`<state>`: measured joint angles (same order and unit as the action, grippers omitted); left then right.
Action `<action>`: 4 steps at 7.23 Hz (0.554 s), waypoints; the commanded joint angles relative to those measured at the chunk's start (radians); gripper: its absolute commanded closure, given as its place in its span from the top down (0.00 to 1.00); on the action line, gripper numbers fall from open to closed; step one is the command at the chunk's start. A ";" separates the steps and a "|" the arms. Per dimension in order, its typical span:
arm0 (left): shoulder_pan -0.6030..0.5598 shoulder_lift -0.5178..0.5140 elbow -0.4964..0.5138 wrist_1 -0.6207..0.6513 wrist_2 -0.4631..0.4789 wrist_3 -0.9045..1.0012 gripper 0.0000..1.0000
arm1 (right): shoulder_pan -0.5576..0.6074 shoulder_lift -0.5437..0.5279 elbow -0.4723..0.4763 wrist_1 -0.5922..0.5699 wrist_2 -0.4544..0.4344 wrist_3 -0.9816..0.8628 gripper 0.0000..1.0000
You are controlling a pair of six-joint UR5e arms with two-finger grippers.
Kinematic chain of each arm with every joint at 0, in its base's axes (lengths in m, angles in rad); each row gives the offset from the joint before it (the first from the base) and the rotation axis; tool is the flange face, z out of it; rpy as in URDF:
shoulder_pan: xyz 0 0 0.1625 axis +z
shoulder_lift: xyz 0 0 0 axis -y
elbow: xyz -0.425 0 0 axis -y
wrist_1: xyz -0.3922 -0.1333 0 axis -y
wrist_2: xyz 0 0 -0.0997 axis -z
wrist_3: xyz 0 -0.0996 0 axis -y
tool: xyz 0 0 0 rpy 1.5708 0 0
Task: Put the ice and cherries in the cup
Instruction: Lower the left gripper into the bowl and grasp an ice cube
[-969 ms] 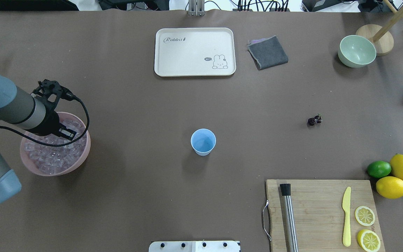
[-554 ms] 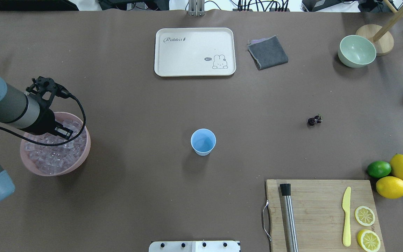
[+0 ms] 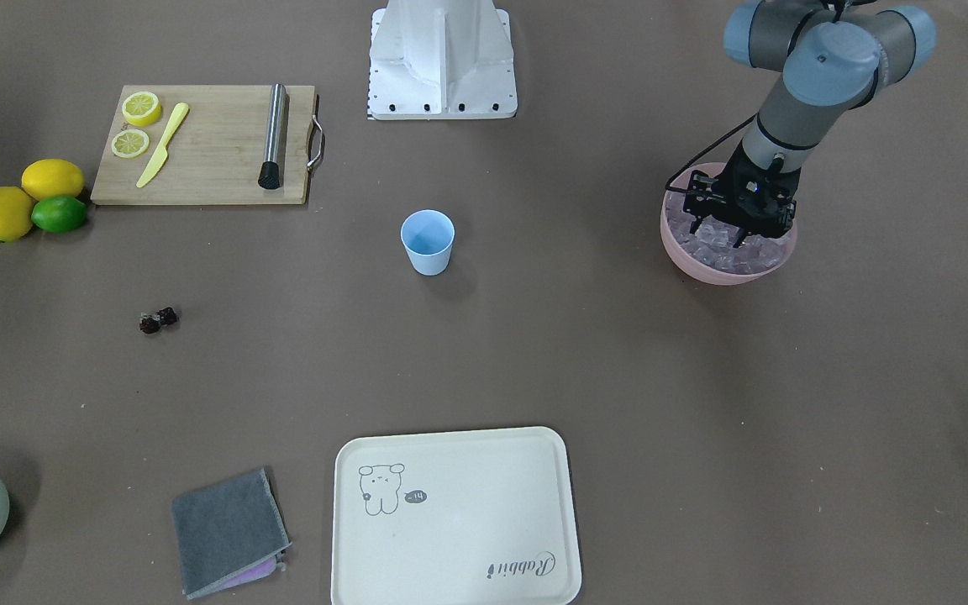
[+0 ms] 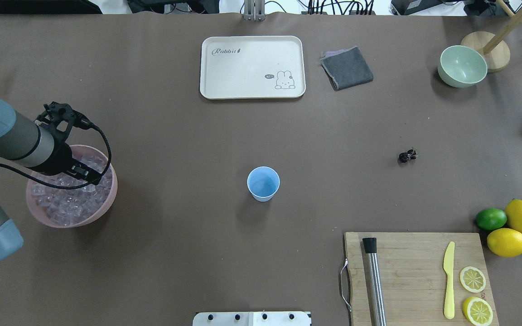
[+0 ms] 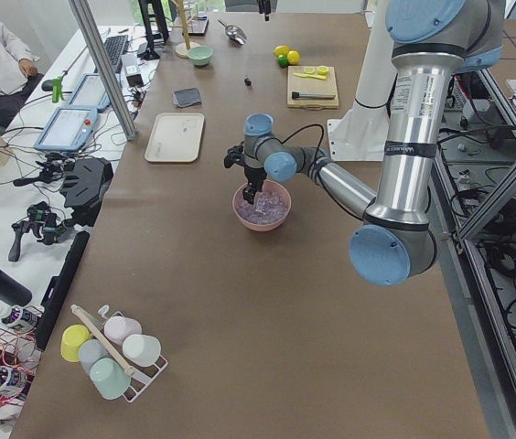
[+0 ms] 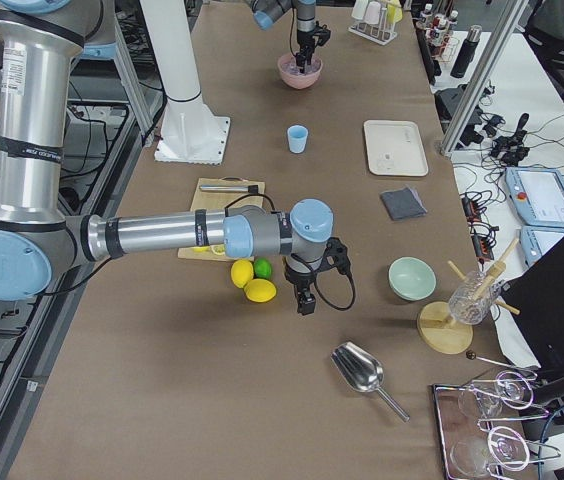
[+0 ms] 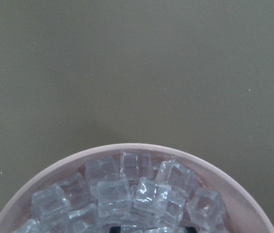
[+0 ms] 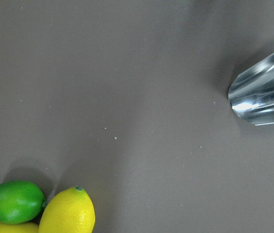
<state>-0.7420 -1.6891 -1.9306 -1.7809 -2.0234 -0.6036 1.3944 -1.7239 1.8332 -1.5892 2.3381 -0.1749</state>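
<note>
The light blue cup (image 4: pixel 263 183) stands upright mid-table and looks empty. It also shows in the front view (image 3: pixel 428 241). The ice (image 4: pixel 68 206) fills a pink bowl (image 4: pixel 109 199) at the left, and shows close up in the left wrist view (image 7: pixel 146 194). My left gripper (image 4: pixel 88 174) points down into the bowl, jaws apart, fingertips among the cubes (image 3: pixel 719 234). The dark cherries (image 4: pixel 407 155) lie on the table, far right of the cup. My right gripper (image 6: pixel 305 300) hangs near the lemons. It shows in the right side view, but I cannot tell its state.
A cream tray (image 4: pixel 252 66), a grey cloth (image 4: pixel 347 68) and a pale green bowl (image 4: pixel 462 65) sit at the far side. A cutting board (image 4: pixel 415 253) with a muddler, knife and lemon slices is near right. Lemons and a lime (image 4: pixel 508 226) lie beside it. A metal scoop (image 8: pixel 265 99) lies further right.
The left arm shifted slightly left, then back right over the pink bowl. Its gripper now sits among the ice. Nothing else moved.
</note>
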 commanded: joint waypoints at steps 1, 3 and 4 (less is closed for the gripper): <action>0.001 -0.010 0.015 -0.002 0.000 0.001 0.87 | 0.000 -0.005 0.003 0.000 0.001 0.000 1.00; 0.006 -0.011 0.025 -0.002 0.000 0.002 0.87 | 0.000 -0.011 0.003 0.000 0.001 -0.002 1.00; 0.006 -0.012 0.027 -0.002 0.000 0.002 0.86 | 0.000 -0.013 0.001 0.000 0.001 -0.002 1.00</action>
<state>-0.7377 -1.6997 -1.9067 -1.7825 -2.0233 -0.6015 1.3944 -1.7342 1.8359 -1.5892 2.3393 -0.1759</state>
